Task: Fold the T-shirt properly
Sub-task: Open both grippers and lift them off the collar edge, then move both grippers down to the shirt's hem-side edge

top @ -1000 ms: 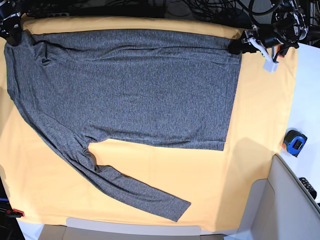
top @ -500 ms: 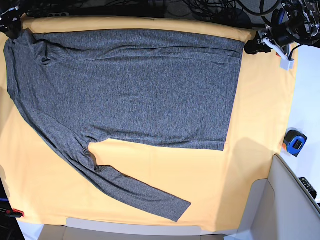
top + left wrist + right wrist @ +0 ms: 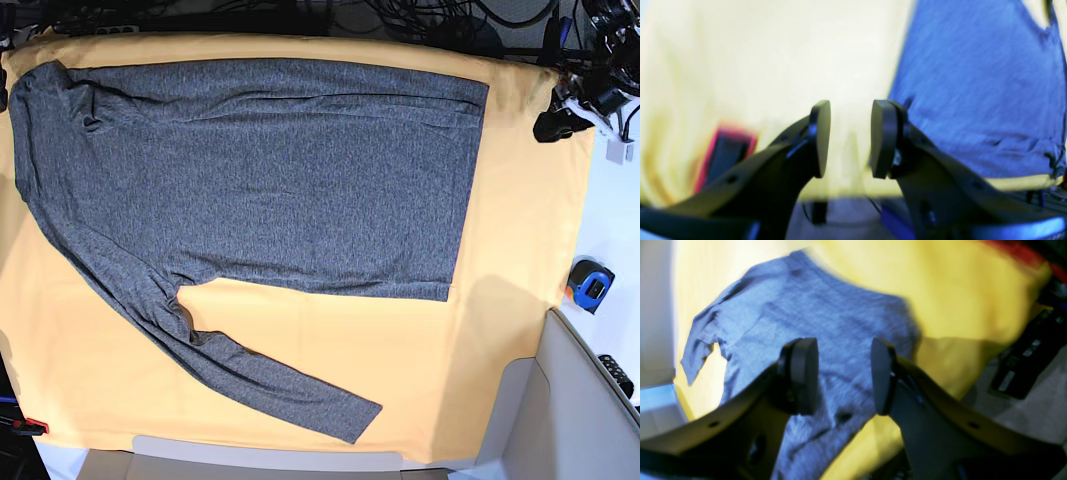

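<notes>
T-shirt fabric lies under only the right gripper, but neither gripper touches it. The left gripper has its two dark round pads spread with an empty gap between them; through the gap only pale yellow cloth shows, blurred. The shirt's straight edge sits just to one side of that gripper in its wrist view, tinted blue by the camera. A blurred red-edged dark object lies beside the other finger; what it is cannot be told.

The right gripper also has its pads parted with nothing held. It hangs above a wrinkled part of the shirt, with yellow cloth beyond it and a dark object off the cloth's edge.

In the base view, the left gripper sits at the upper right, over the yellow cloth near its edge and apart from the shirt's nearest corner. The right gripper cannot be made out in this view.

The dark grey shirt lies spread flat across the upper part of the yellow-orange cloth, its body stretching almost from the left edge to the right. One long sleeve runs diagonally from the left side down toward the bottom middle, its cuff resting on the cloth. A blue and black tape measure sits off the cloth on the white surface at the right.
</notes>
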{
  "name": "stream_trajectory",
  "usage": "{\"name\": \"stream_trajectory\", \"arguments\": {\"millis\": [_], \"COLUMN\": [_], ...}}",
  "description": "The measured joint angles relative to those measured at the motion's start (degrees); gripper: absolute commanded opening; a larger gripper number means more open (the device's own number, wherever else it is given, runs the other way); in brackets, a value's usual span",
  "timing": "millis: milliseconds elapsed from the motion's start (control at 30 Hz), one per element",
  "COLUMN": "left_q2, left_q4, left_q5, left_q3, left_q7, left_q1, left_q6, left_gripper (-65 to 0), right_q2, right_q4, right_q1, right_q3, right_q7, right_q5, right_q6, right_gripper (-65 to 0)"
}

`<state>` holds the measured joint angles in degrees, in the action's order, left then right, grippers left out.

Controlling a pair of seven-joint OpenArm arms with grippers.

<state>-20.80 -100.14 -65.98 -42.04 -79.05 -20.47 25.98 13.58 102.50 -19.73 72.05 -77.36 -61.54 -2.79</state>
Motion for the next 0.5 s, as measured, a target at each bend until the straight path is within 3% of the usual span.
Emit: {"name": "stream_trajectory", "arguments": {"millis": [133, 167, 400, 500], "left_q2": [-0.2, -0.4, -7.3, -8.7], "left_q4": [-1.5, -1.3, -1.4, 0.1], "left_q5": [0.9, 1.8, 0.0, 0.8], "left_q3": [0.4, 1.6, 15.3, 21.7], "left_q7": [-0.7, -1.6, -0.8, -1.7], "left_q1": [1.5, 2.8, 14.1, 18.1], "left_q6": [0.0, -0.1, 0.0, 0.0], "left_gripper": [-44.3, -44.3, -44.3, -44.3], "right_q2": [0.5, 0.5, 0.5, 0.4], "right_q4": [3.4, 3.8, 3.9, 3.9], "right_q1": [4.3, 5.4, 11.6, 15.3], "right_q3": [0.1, -0.3, -9.3, -14.5], "right_q7": [0.7, 0.8, 0.3, -0.1], "right_q5": [-0.2, -0.2, 8.6, 18.3], "right_q6": [0.0, 1.7, 26.2, 34.5], "right_gripper": [-39.6, -39.6, -39.6, -39.6]}}
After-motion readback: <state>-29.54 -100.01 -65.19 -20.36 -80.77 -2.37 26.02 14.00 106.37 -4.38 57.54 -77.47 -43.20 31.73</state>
